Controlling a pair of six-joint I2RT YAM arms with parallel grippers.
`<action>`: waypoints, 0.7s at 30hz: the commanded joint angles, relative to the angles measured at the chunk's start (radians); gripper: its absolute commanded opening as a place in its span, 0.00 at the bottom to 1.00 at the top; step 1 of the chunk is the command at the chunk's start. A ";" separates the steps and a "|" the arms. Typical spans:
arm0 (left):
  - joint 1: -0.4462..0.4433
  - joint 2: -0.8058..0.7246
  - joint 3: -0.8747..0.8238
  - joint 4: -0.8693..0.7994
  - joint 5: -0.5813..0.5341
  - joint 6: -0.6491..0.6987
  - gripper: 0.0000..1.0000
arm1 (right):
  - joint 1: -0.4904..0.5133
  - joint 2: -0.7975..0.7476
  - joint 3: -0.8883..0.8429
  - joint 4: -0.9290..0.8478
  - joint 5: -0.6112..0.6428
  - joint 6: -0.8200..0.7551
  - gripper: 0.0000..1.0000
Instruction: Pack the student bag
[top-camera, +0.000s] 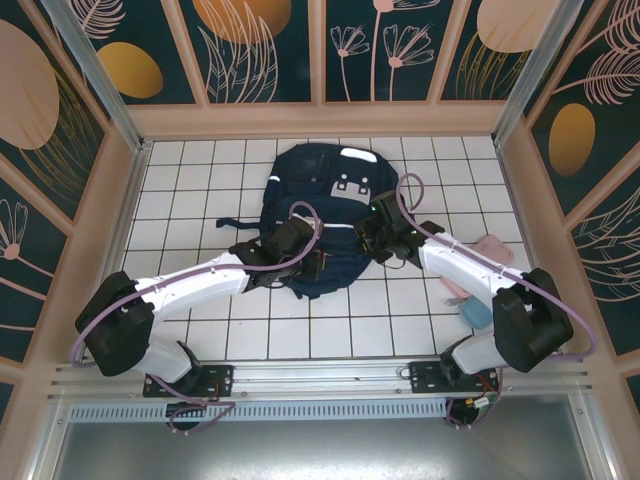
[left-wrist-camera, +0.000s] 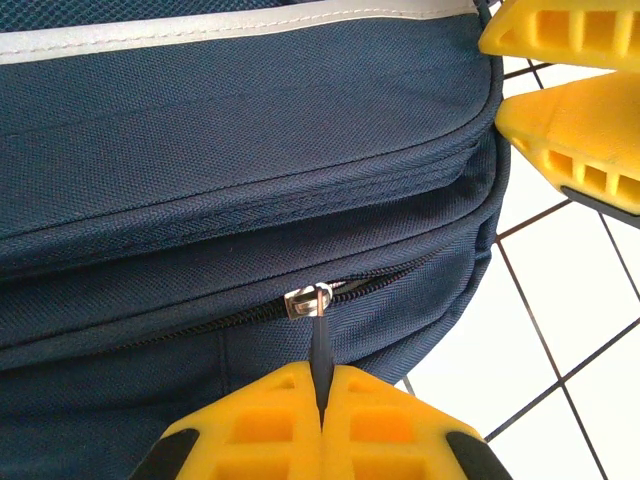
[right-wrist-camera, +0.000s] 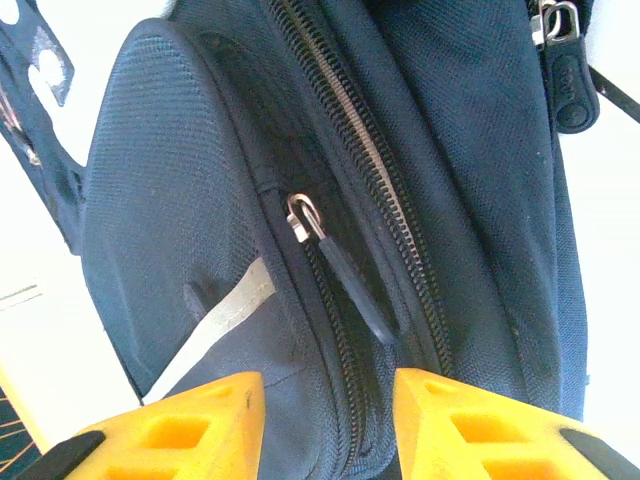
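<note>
Student bag (top-camera: 318, 225) lay flat mid-table between your arms | left gripper (left-wrist-camera: 322, 400) was clenched on the zip pull (left-wrist-camera: 321, 352), likely to run that zip | right gripper (right-wrist-camera: 326, 392) stood parted astride a side zip, probably to steady it; fabric contact unclear | bag's inside hidden; your right arm half covered a pink item (top-camera: 492, 246).

The student bag (top-camera: 322, 185) — dark navy, with thin white reflective stripes — lies flat in the middle of the white tiled counter (top-camera: 190, 200), its top toward the far edge.
</note>
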 joint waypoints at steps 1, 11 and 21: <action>0.002 -0.002 -0.001 0.068 0.019 0.024 0.00 | -0.008 0.043 0.032 -0.005 -0.015 -0.001 0.39; 0.003 -0.022 0.014 -0.063 -0.174 -0.019 0.00 | -0.013 0.024 0.037 -0.015 0.133 -0.091 0.00; 0.075 -0.088 -0.018 -0.171 -0.320 -0.032 0.00 | -0.114 -0.093 0.029 -0.032 0.223 -0.193 0.00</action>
